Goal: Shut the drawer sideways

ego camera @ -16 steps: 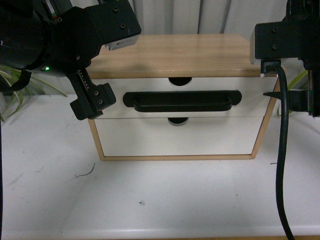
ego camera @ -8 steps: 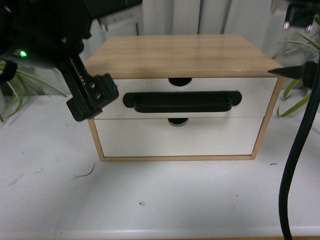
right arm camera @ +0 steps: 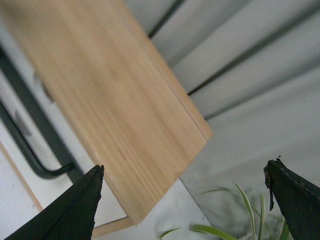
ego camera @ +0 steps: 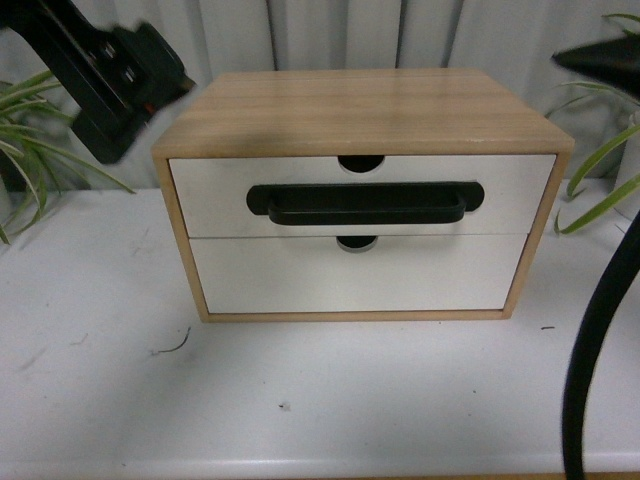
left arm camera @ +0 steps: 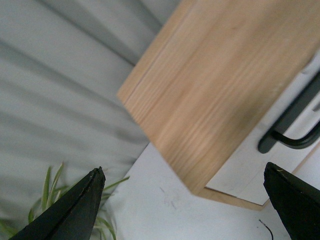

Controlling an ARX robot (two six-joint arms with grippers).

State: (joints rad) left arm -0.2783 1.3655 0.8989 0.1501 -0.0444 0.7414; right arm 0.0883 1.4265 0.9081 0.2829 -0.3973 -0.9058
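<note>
The drawer (ego camera: pixel 362 203) is seen shut in the wooden cabinet (ego camera: pixel 360 105) at the centre of the front view, on the worktop (ego camera: pixel 300 400). The left tool (left arm camera: pixel 183 172) and the right tool (right arm camera: pixel 183 167) are both spread wide, with nothing held.

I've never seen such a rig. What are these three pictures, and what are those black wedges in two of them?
A two-armed robot took them. The wide picture is from a camera on its body, facing a wooden cabinet on a white table, plants beside it. The drawer with the black bar handle looks shut. The other two come from cameras on each wrist; the wedges are the fingers of the left gripper and right gripper, spread open, holding nothing.
</note>
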